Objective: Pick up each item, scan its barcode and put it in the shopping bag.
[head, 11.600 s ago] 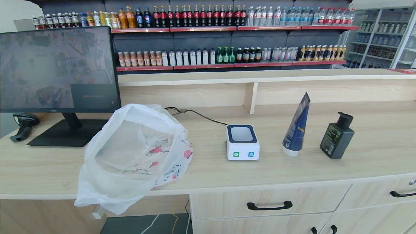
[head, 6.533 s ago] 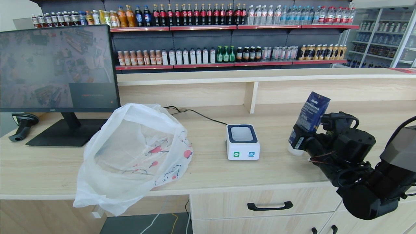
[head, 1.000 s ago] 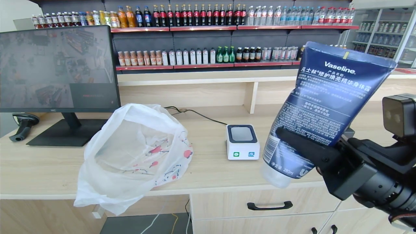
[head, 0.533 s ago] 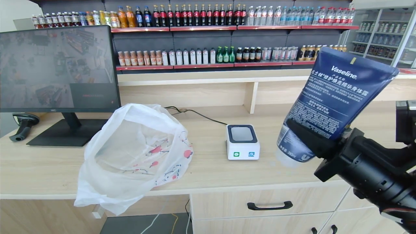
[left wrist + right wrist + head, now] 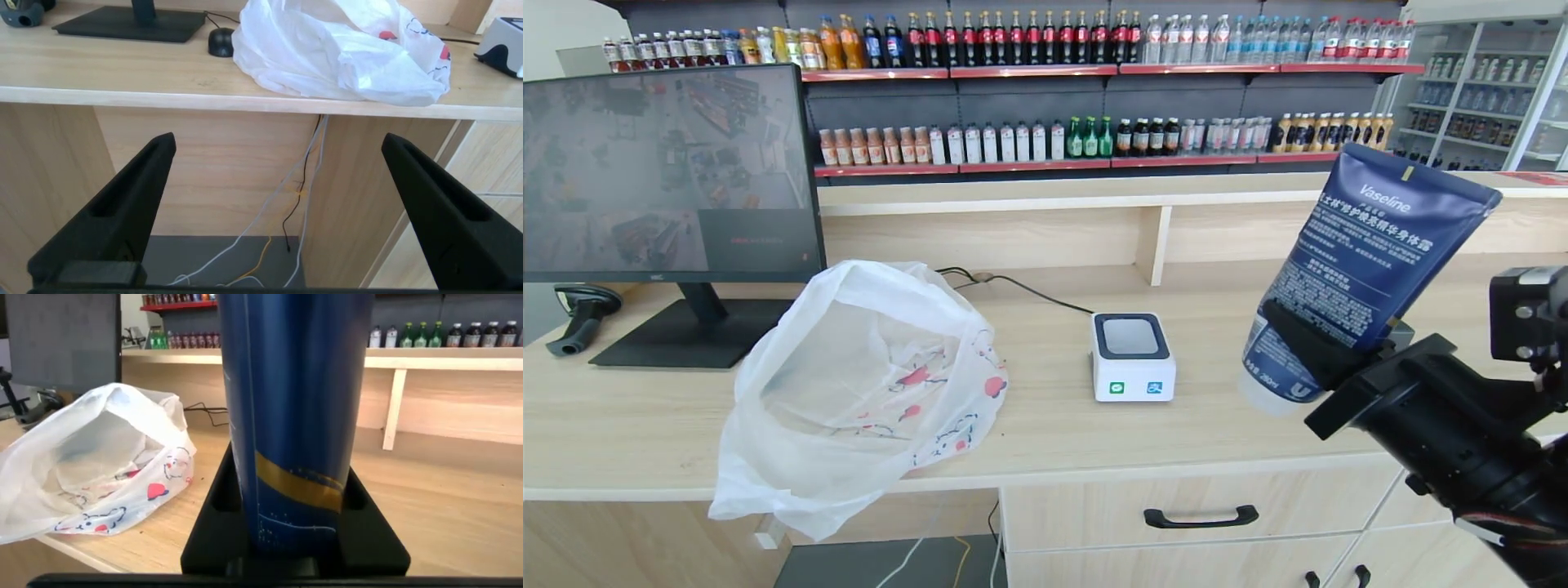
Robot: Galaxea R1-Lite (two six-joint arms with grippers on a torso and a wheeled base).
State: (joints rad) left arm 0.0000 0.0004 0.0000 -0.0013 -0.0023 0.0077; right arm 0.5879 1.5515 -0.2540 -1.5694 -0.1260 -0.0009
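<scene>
- the right claw (image 5: 1327,359) is clenched on the lower part of a blue tube (image 5: 1368,253), which is pinched between both fingers near its cap end.
- the tube is held in the air, tilted with the cap end down, over the counter (image 5: 1045,433) and to the right of the white scanner (image 5: 1132,357).
- the left claw (image 5: 278,140) is spread wide and released, in front of the counter, about level with its top.
- the bag is laid open on the counter, left of the scanner.
</scene>
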